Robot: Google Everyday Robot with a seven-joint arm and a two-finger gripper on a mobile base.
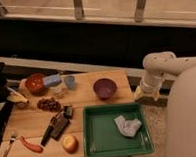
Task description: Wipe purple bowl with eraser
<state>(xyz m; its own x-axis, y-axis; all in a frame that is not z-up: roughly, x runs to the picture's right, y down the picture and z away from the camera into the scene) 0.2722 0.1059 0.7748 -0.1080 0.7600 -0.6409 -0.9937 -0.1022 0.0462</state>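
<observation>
purple bowl [104, 87] is sitting toward the table's [29, 122] back right. eraser [60, 126] is lying untouched near the apple [70, 143], well apart from it. gripper [145, 94] is hanging off the right edge, spread wide, carrying nothing. so nothing's started yet imo, grabbing and wiping both left.

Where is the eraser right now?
Camera view: the eraser lies on the table's left half, about midway front to back, just left of the green tray and behind the apple. The claw is in view at the end of the white arm at the right.
</observation>
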